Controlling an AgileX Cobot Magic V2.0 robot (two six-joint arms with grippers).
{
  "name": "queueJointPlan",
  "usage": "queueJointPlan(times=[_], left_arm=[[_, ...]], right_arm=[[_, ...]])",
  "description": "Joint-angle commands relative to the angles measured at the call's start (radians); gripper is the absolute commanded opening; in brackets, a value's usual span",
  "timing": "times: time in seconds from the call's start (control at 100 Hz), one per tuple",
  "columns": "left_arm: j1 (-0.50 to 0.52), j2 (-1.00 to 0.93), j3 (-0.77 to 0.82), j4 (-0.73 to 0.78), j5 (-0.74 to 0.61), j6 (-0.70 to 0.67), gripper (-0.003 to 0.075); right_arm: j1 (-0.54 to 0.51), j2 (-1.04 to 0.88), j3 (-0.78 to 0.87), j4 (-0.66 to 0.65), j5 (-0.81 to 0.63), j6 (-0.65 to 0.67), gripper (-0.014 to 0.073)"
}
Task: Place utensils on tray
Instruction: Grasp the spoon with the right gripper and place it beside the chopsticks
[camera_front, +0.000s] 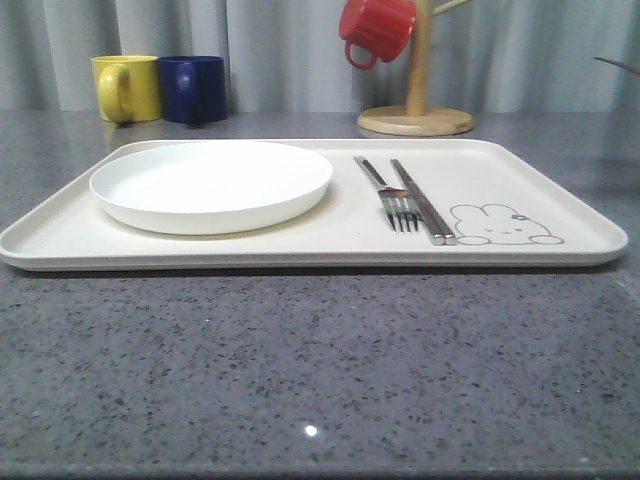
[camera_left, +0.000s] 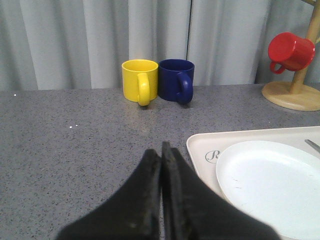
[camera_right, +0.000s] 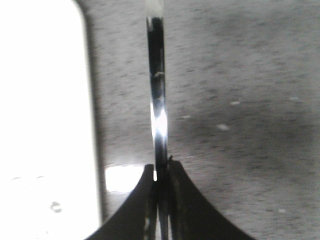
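A slim shiny silver utensil stands clamped edge-on between the closed fingers of the right pincer at the bottom centre of the right wrist view, held over the speckled grey stone table just beside the pale rim of the large cream rectangular tray at that frame's left. Whether it is the spoon cannot be told from its thin profile.

In the front view a silver four-tined fork and a pair of long straight silver chopsticks already lie side by side on the tray, right of centre, next to the grey rabbit drawing. The last piece appears to be in transit; the next move calls for carrying it in over the low rim and laying it flat near the other two.

The left pincer, fingers pressed together and empty, hangs at the bottom centre of the left wrist view.

A round white plate fills the tray's left half, leaving the right half as free ground. At the upper left of the front view stand a yellow mug and a dark blue mug; at the top centre a red mug hangs on a wooden mug tree, all well clear of the tray.
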Motion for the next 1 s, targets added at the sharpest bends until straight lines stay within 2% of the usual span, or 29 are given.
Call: queueJointPlan(times=[0.0,0.15,0.29,0.71,0.81,0.99], left_arm=[[0.004,0.003,-0.026,-0.009,-0.074,-0.002,-0.0019],[0.004,0.003,-0.026,-0.009,-0.074,-0.002,-0.0019],[0.004,0.003,-0.026,-0.009,-0.074,-0.002,-0.0019],[0.004,0.003,-0.026,-0.009,-0.074,-0.002,-0.0019],[0.004,0.003,-0.026,-0.009,-0.074,-0.002,-0.0019],[0.004,0.003,-0.026,-0.009,-0.074,-0.002,-0.0019]], right_arm=[[0.071,-0.038,-0.029,-0.051,-0.039,0.082,-0.0057],[0.221,-0.006,-0.029,-0.13,-0.081,0.193,-0.0057],[0.296,0.039,-0.029,-0.135,-0.128,0.242,-0.0057],[0.316,0.164,-0.029,-0.113,-0.151,0.251,-0.0053],[0.316,0.163,-0.029,-0.109,-0.152,0.251,0.0011],[0.316,0.163,-0.029,-0.103,-0.155,0.251,0.025]])
